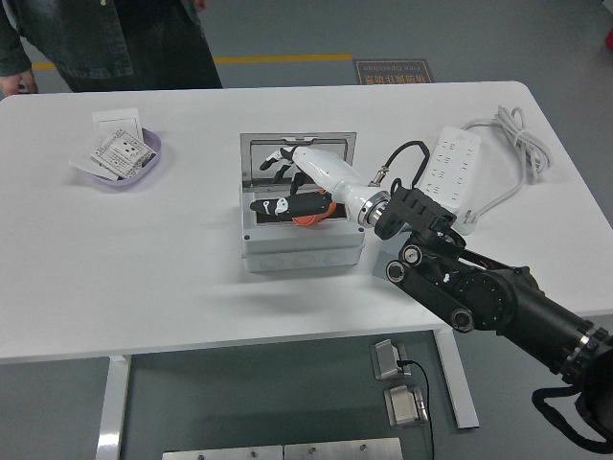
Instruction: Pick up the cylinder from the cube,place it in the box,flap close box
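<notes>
Reaching in from the lower right, right arm (479,292), black. Right hand (311,177), white, above the open box (299,251); fingers (278,158) spread and relaxed near the raised lid (297,144), holding nothing. Cylinder (306,209), orange, lying inside the box, just below the hand beside a black part. Power strip (450,172), right. Purple dish (120,163) of cards, far left. Person (115,43) standing at far edge.
</notes>
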Action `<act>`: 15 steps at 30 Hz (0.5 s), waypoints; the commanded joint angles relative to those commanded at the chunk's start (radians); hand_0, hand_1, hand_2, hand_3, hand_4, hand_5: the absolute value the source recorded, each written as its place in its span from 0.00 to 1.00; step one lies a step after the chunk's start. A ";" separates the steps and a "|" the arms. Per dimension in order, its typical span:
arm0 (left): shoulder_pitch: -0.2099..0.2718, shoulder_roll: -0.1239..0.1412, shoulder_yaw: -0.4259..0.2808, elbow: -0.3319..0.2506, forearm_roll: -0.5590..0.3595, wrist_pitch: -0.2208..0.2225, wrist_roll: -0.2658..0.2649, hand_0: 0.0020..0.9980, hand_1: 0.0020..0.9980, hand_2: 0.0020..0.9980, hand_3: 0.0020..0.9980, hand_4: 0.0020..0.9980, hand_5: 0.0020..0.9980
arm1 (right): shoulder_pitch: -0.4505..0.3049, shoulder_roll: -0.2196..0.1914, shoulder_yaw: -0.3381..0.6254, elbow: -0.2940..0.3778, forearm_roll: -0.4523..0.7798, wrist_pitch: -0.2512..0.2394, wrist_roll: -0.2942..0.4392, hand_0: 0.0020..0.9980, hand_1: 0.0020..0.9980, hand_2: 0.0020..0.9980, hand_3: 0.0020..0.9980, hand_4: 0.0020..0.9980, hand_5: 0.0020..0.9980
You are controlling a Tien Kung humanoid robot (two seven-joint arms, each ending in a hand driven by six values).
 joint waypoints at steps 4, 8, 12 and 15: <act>0.001 0.000 0.006 0.000 -0.008 0.000 0.001 0.59 0.66 0.61 0.60 0.67 0.29 | -0.019 -0.018 0.060 0.098 -0.003 0.021 -0.017 0.49 0.39 0.58 0.70 0.96 0.60; 0.001 0.001 0.015 0.000 -0.018 0.000 0.001 0.59 0.66 0.61 0.60 0.67 0.28 | -0.028 -0.028 0.105 0.186 0.004 0.026 -0.020 0.47 0.39 0.59 0.70 0.96 0.61; 0.000 0.000 0.022 0.000 -0.027 0.000 0.002 0.59 0.66 0.61 0.60 0.67 0.28 | -0.033 -0.031 0.149 0.226 0.004 0.026 -0.020 0.47 0.39 0.60 0.71 0.96 0.61; 0.000 -0.001 0.022 0.000 -0.027 0.000 0.003 0.59 0.66 0.61 0.60 0.67 0.28 | -0.032 -0.036 0.180 0.241 0.003 0.025 -0.019 0.47 0.39 0.60 0.71 0.96 0.61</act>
